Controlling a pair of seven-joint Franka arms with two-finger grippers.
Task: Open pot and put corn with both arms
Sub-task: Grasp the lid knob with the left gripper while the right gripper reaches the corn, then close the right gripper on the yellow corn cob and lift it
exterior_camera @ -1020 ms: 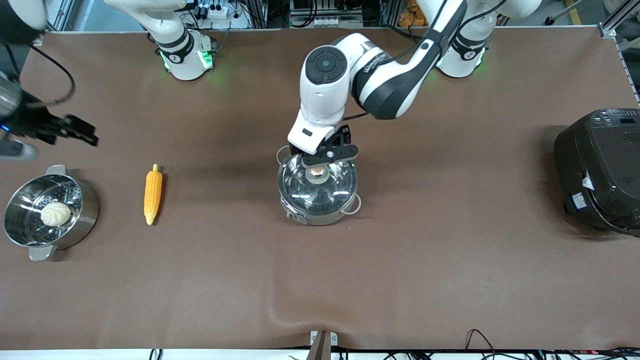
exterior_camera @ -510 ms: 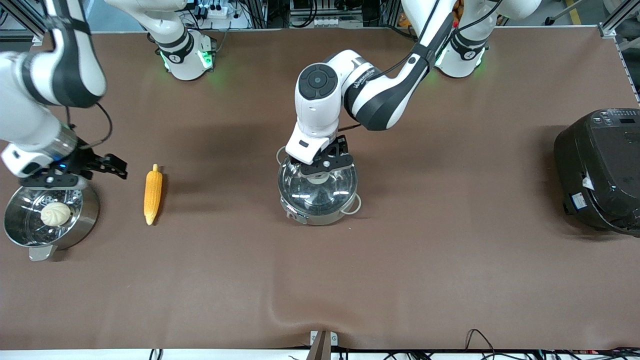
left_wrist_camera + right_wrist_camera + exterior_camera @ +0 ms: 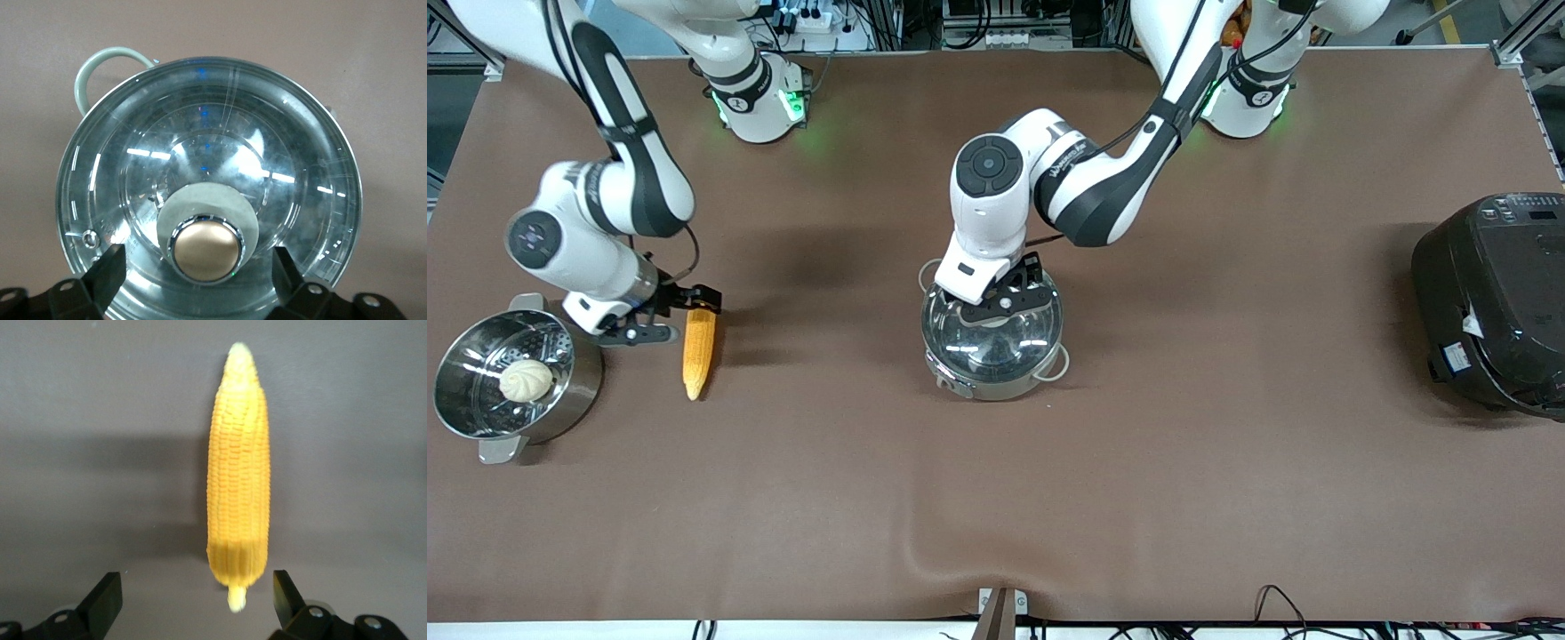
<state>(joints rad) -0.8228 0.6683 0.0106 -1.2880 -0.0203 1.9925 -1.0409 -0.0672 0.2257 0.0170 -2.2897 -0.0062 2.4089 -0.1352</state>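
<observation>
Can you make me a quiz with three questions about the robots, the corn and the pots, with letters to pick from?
1. Where is the left gripper?
A. over the lid's knob
B. over the rice cooker
C. over the bun

2. What colour is the knob on the glass lid?
A. blue
B. copper
C. green

3. What is the corn doing?
A. lying on the table
B. sitting in the pot
C. held up in the air

Answers:
1. A: in the left wrist view the open jaws stand on either side of the knob, over the pot.
2. B: the knob shines copper in the left wrist view.
3. A: the corn lies flat on the brown table, with the right gripper, jaws open, over the end that is farther from the front camera.
</observation>
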